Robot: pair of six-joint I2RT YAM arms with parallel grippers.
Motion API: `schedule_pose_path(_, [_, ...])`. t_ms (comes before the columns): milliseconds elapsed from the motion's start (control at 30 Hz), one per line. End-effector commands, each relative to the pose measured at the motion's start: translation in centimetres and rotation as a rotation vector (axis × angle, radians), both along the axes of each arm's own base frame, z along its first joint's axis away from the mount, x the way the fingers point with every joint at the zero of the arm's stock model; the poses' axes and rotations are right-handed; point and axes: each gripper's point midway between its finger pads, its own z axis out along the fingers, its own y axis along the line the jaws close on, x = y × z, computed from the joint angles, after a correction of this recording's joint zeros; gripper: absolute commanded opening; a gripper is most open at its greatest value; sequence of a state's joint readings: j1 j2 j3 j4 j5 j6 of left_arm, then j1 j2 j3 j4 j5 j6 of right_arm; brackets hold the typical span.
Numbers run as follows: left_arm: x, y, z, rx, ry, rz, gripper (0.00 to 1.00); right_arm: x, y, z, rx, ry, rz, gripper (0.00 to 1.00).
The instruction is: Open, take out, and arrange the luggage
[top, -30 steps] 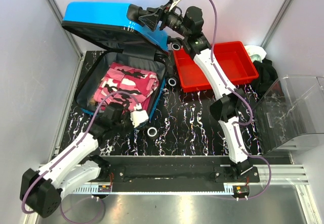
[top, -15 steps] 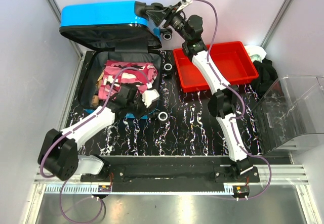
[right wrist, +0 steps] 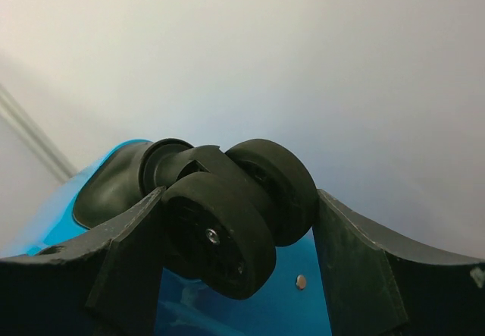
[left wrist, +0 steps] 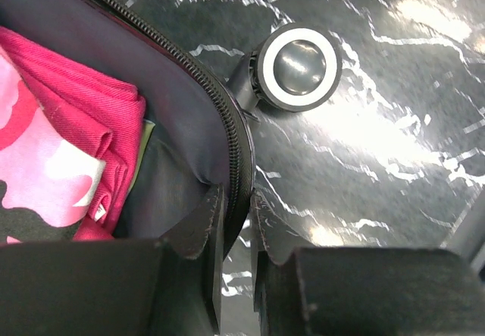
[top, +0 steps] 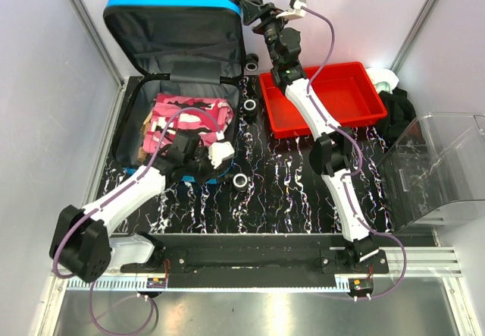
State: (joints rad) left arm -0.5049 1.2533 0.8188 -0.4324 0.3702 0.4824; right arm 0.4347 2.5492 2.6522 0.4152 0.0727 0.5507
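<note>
The luggage (top: 178,44) is open, one half upright at the far side. The left gripper (left wrist: 235,196) pinches its near right rim; the right gripper (right wrist: 239,199) is clamped on a far wheel (right wrist: 220,237)

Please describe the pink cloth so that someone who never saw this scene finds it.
Look for the blue suitcase, open at the far left. The cloth lies folded in its flat lower half. It alone bears a pink, white and black camouflage pattern; the red tray nearby is plain.
</note>
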Motion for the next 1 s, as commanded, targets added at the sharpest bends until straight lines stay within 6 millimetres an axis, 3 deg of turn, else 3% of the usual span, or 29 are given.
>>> schedule_pose_path(0, [-5.2,0.5,-0.3,-0.022,0.149,-0.036,0.01,1.8,-4.5,0.5,0.080,0.009,-0.216,0.00])
schedule_pose_path(167, [-5.6,0.4,-0.2,-0.028,0.160,-0.046,0.00,2.5,-4.4,-1.0,0.068,0.011,-0.228,0.01])
schedule_pose_path(333, [-2.8,0.6,-0.2,0.006,0.059,0.010,0.00,2.5,-3.3,-2.0,-0.035,-0.005,-0.192,0.45])
schedule_pose_path(533, [-1.1,0.0,1.1,-0.024,0.008,0.032,0.00,0.2,-3.4,-0.8,-0.148,-0.003,-0.168,0.84])
schedule_pose_path(567, [-1.1,-0.1,1.1,-0.026,0.007,0.029,0.00,-0.1,-3.7,-0.5,-0.163,0.004,-0.168,0.99])
schedule_pose_path(600, [-1.0,-0.1,0.9,-0.022,0.012,0.031,0.00,-1.4,-4.5,1.8,-0.161,-0.018,-0.170,1.00])
schedule_pose_path(633, [-1.0,-0.1,0.8,-0.021,0.009,0.032,0.00,-1.4,-4.6,0.8,-0.178,0.006,-0.163,1.00])
schedule_pose_path(667, [-0.9,-0.1,0.6,-0.019,0.013,0.036,0.00,-2.0,-4.9,1.3,-0.185,0.001,-0.155,1.00])
schedule_pose_path(700, [-0.8,-0.1,0.4,-0.018,0.019,0.037,0.00,-3.1,-5.4,3.0,-0.183,-0.028,-0.126,1.00])
schedule_pose_path(733, [-0.8,-0.2,0.4,-0.019,0.022,0.039,0.00,-3.3,-5.2,2.6,-0.199,-0.022,-0.099,1.00])
schedule_pose_path(800, [-0.7,-0.4,0.3,-0.024,0.031,0.034,0.00,-4.5,-5.3,3.8,-0.207,-0.041,-0.018,1.00])
schedule_pose_path(967, [0.2,-0.4,0.7,-0.018,-0.001,0.054,0.00,-6.0,-6.2,2.7,-0.276,-0.002,-0.033,1.00])
